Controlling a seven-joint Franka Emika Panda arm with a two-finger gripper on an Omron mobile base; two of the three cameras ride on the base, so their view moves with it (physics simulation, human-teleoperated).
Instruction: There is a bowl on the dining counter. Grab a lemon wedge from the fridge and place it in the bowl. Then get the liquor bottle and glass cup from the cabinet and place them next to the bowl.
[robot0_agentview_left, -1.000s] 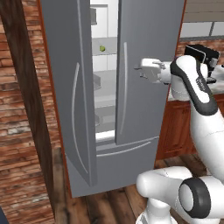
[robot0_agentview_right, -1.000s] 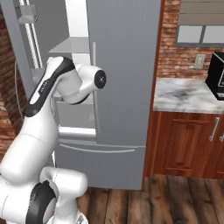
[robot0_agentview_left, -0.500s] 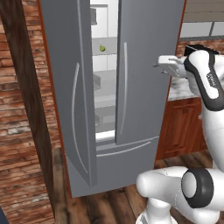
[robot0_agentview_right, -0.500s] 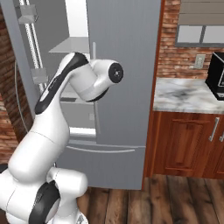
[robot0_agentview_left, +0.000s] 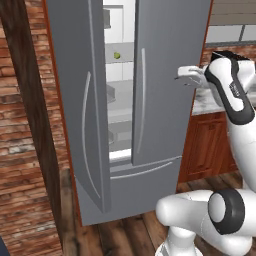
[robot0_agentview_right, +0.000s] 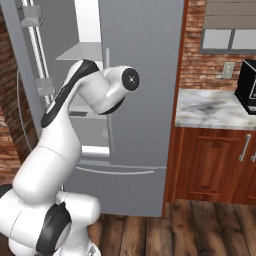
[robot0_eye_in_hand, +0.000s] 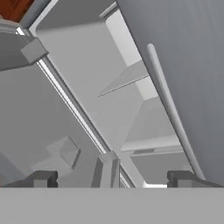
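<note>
The fridge (robot0_agentview_left: 165, 100) has its left door (robot0_agentview_left: 75, 100) ajar and its right door shut. Through the gap, a small green-yellow lemon wedge (robot0_agentview_left: 116, 55) sits on an upper shelf. My gripper (robot0_agentview_left: 178, 76) hovers in front of the right door, to the right of the gap and a little below the wedge's height. In the hand view the gripper (robot0_eye_in_hand: 112, 178) is open with nothing between its fingertips (robot0_eye_in_hand: 43, 178), and it looks at the fridge's grey shelves and the right door's handle (robot0_eye_in_hand: 170, 109). The bowl, liquor bottle and glass cup are out of view.
A marble counter (robot0_agentview_right: 210, 107) over wooden cabinets (robot0_agentview_right: 215, 160) stands right of the fridge, with a black coffee machine (robot0_agentview_right: 247, 80) on it. A brick wall (robot0_agentview_left: 25, 125) flanks the open door on the left. My arm's elbow (robot0_agentview_right: 125, 82) sits before the fridge.
The arm has swung up and to the right. The hand shifted right along the right door, away from the gap. The fridge doors have not moved and the jaws stay open.
</note>
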